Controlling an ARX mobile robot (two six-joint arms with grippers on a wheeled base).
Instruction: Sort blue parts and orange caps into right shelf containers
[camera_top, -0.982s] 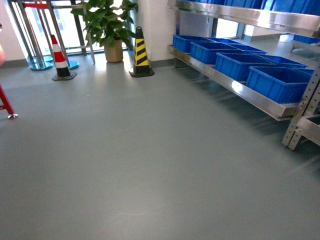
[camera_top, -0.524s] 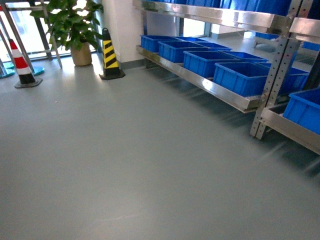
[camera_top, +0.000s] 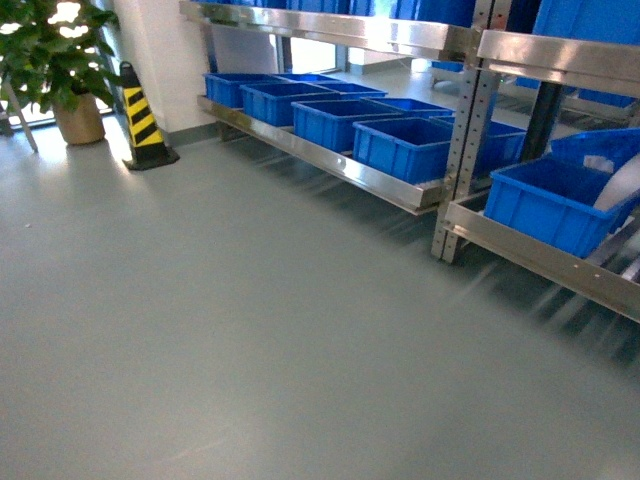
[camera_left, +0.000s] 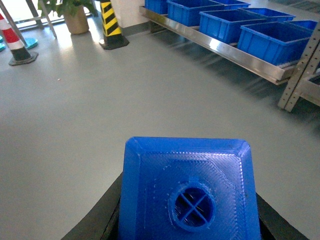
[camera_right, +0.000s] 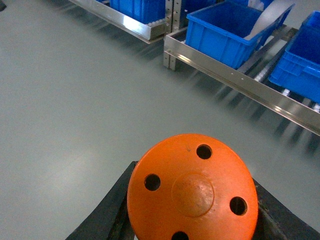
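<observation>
A blue part (camera_left: 187, 195) with a round hole fills the bottom of the left wrist view, and my left gripper (camera_left: 187, 217) is shut on it, black fingers (camera_left: 102, 220) at both sides. In the right wrist view my right gripper (camera_right: 192, 215) is shut on an orange cap (camera_right: 192, 185) whose flat top has small holes. Neither gripper shows in the head view. The steel shelf (camera_top: 385, 190) runs along the right, carrying several blue containers (camera_top: 400, 148). One more container (camera_top: 545, 205) sits on the nearer shelf section, also seen as the container (camera_right: 225, 30) ahead of the right gripper.
A yellow-black cone (camera_top: 143, 120) and a potted plant (camera_top: 60, 70) stand at the back left by the wall. A perforated steel upright (camera_top: 462, 150) divides the two shelf sections. A white curved sheet (camera_top: 620, 180) lies in the nearest crate. Grey floor stretches in front.
The head view has swung to the right: the shelf and crates slid left and closer, the nearer shelf section came into view, and the red-white cone left the frame.
</observation>
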